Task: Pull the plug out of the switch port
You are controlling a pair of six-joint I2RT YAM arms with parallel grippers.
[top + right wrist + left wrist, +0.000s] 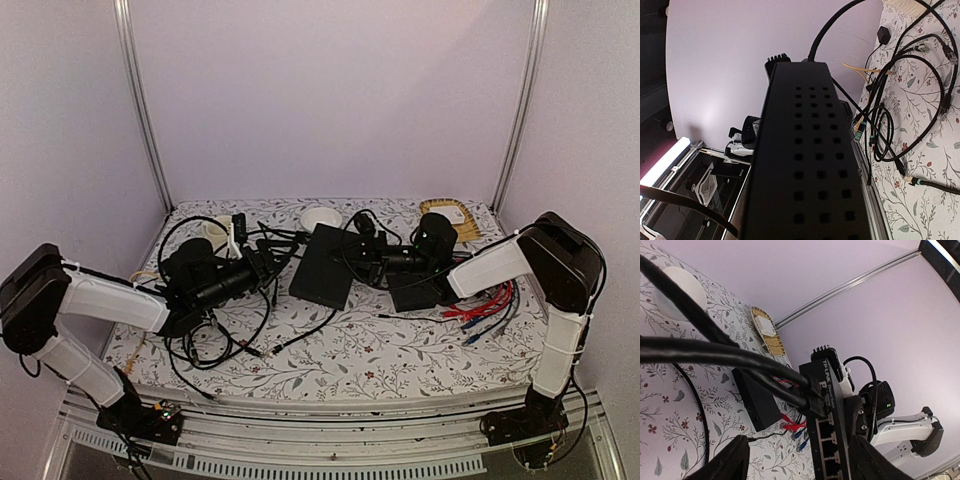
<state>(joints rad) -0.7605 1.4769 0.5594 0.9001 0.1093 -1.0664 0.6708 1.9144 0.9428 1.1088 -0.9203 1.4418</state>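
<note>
Spreading its fingers wide, the left pincer (797,452) grasps nothing. The switch (832,447) is just beyond it, in the air above the middle of the surface (400,350), with the plug (815,402) seated in a port. The right pincer (365,248) is at the switch's right edge; I cannot tell if it is clenched.

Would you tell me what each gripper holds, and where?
Right gripper seems clamped on the switch, edge opposite its ports; left gripper open around the plugged cables, holding nothing.
</note>
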